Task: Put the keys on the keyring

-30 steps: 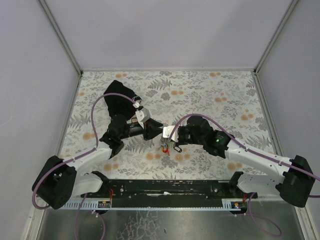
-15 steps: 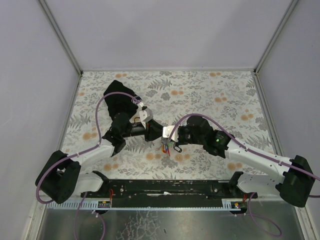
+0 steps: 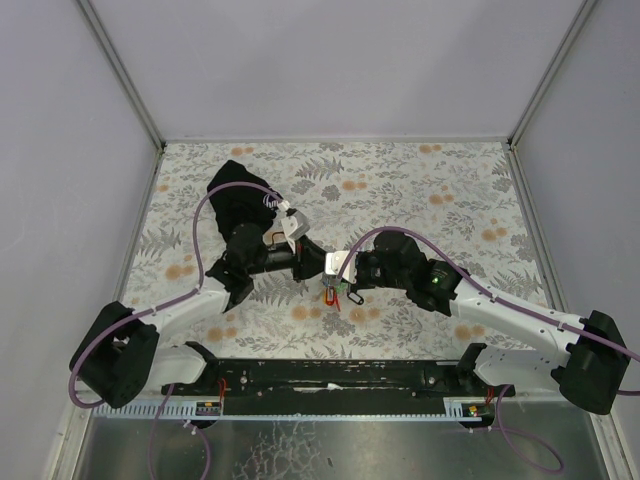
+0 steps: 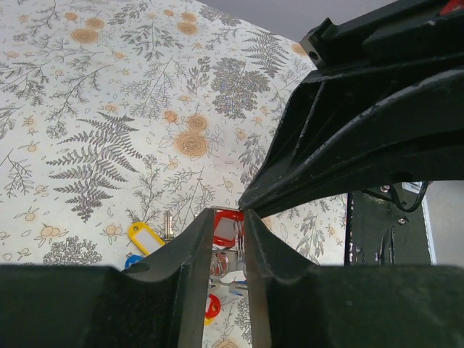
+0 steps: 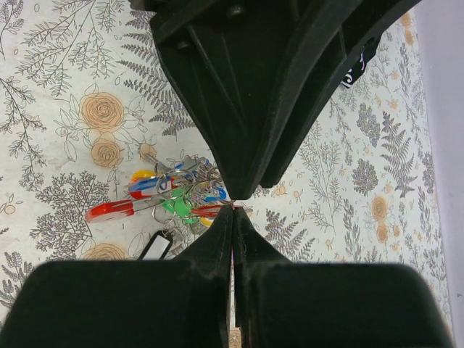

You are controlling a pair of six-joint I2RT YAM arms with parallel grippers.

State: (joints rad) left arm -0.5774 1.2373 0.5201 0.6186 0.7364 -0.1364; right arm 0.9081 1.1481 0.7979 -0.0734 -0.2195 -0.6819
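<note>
At the far left of the flowered table (image 3: 450, 200) lies a black cloth pouch (image 3: 237, 190), well apart from the work. The left arm reaches past it toward the middle. There the left gripper (image 3: 320, 266) hangs well above the table, tip to tip with the other one. In its own wrist view its fingers (image 4: 192, 254) stand a little apart, with a narrow gap, and a red tag (image 4: 227, 223) shows just at the far end of this gap. Whether the fingers pinch this tag or it only lies behind them, I cannot tell. The keys (image 5: 174, 194) hang in one bunch in the air, right below the place where the two grippers meet. I see a yellow tag (image 4: 145, 236), and also blue and green ones among thin metal rings. The right gripper (image 5: 233, 210) comes in from the right, its fingers pressed together with no gap. Its tip is just over the bunch. If a thin ring is caught there, it is too small to see.
</note>
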